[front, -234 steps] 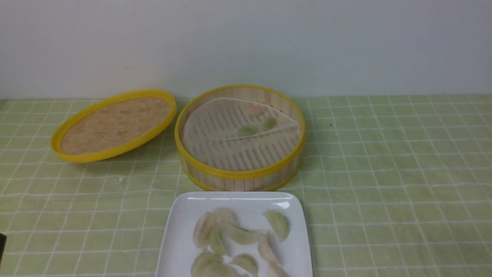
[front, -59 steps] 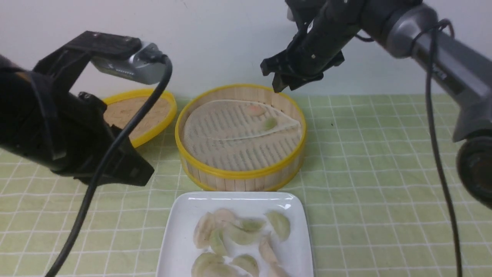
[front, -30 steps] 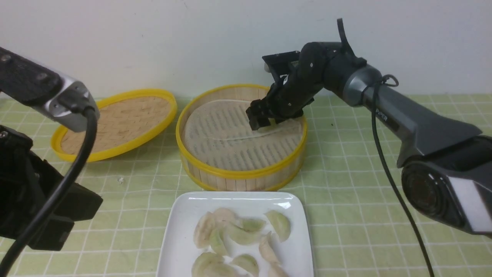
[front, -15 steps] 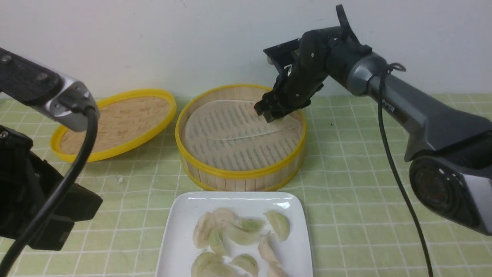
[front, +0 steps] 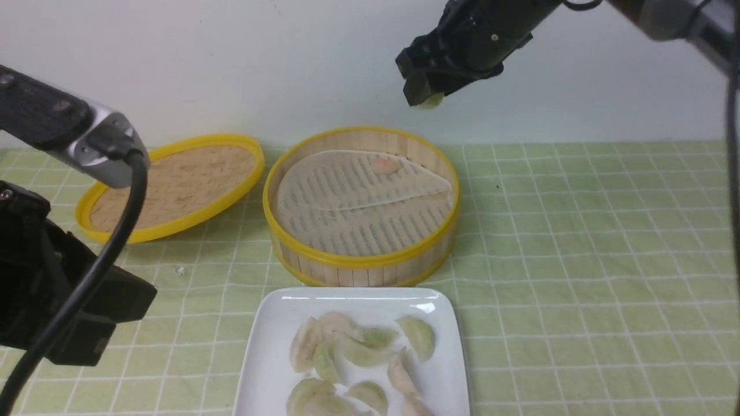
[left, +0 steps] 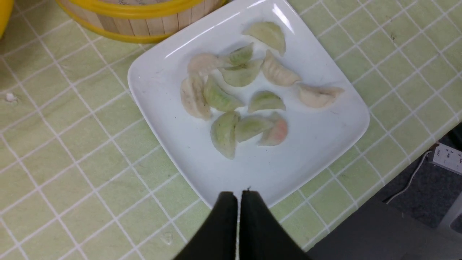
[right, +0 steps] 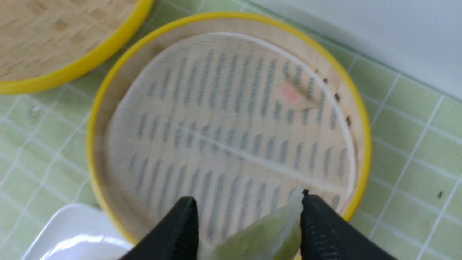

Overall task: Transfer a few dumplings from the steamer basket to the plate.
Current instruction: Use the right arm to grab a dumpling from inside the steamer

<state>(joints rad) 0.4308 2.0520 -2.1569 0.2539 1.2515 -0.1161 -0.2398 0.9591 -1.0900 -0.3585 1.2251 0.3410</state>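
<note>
the right arm (front: 665, 13) is running off the top edge of the front view, so only the right gripper (front: 421, 92) is showing there, with a sliver of the green dumpling (front: 431, 103) peeking from under it. the left arm (front: 52, 289) is filling that view's lower left corner as a dark bulk, its gripper in sight there. the plate (front: 272, 329) is being cut by the bottom edge, which is hiding its nearest dumplings. the right wrist view is coming out blurred.

the right gripper is pinching the green dumpling between both fingers, jaws partly drawn in around it, and is hanging high above the steamer basket (front: 358, 261), toward its right side. the left gripper (left: 238, 196) is pressing its fingers fully together on nothing, its tips showing at the plate's rim.

one pinkish dumpling (front: 384, 166) is lying alone on the basket's liner (front: 324, 190), toward the far side. twelve dumplings (left: 220, 99) are lying on the plate in the left wrist view, several overlapping. one woven lid (front: 173, 185) is lying just left of the basket on the checked cloth (front: 578, 231).
</note>
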